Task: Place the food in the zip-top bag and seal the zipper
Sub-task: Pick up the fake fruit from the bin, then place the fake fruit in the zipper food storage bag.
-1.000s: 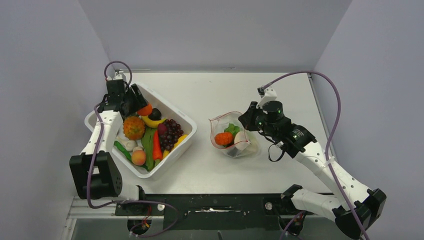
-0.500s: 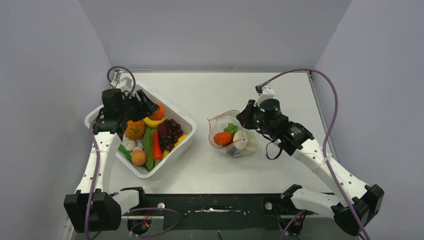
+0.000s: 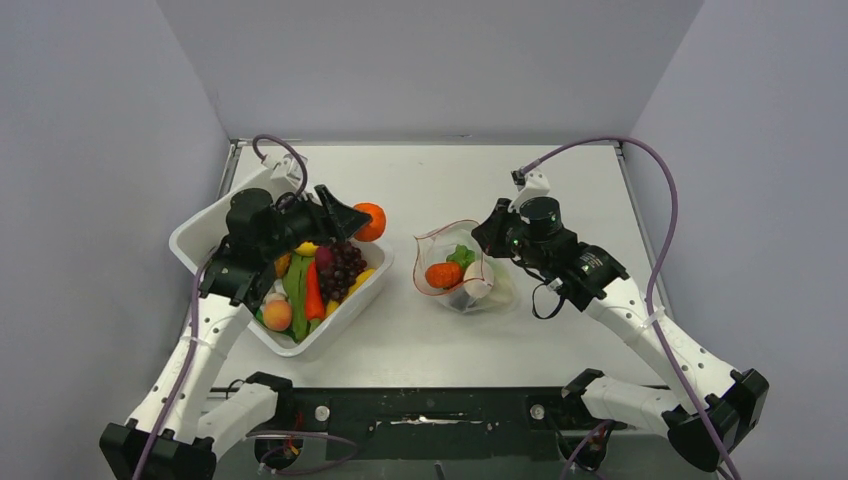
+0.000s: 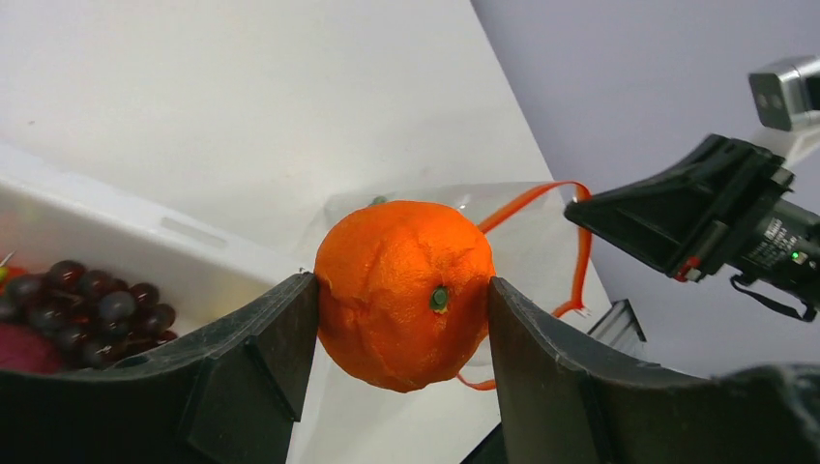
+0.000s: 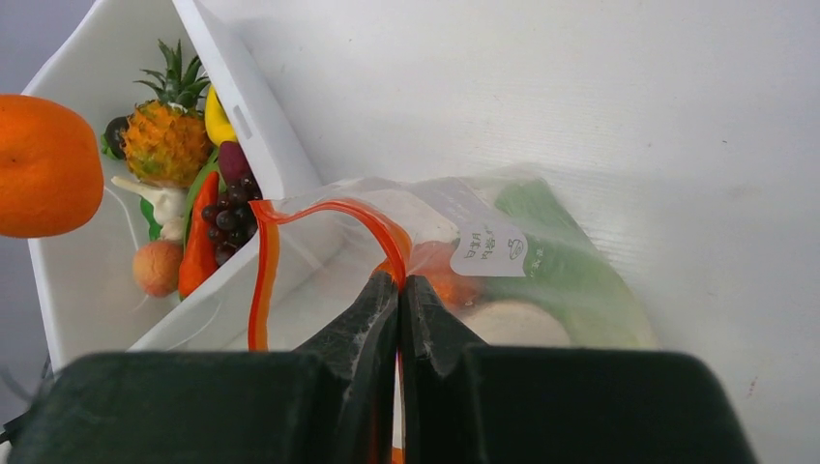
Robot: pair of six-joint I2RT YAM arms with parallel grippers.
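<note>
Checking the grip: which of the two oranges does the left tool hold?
The orange aloft beside the tub, in the left tool; the other orange lies inside the bag.

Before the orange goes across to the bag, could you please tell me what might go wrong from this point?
1. The orange is round and pinched only at its sides by the left jaws; it may slip and roll away.
2. The right jaws are shut on one spot of the zipper, and the zip-top bag already holds food, so the orange may catch the rim or tug the strip free.
</note>
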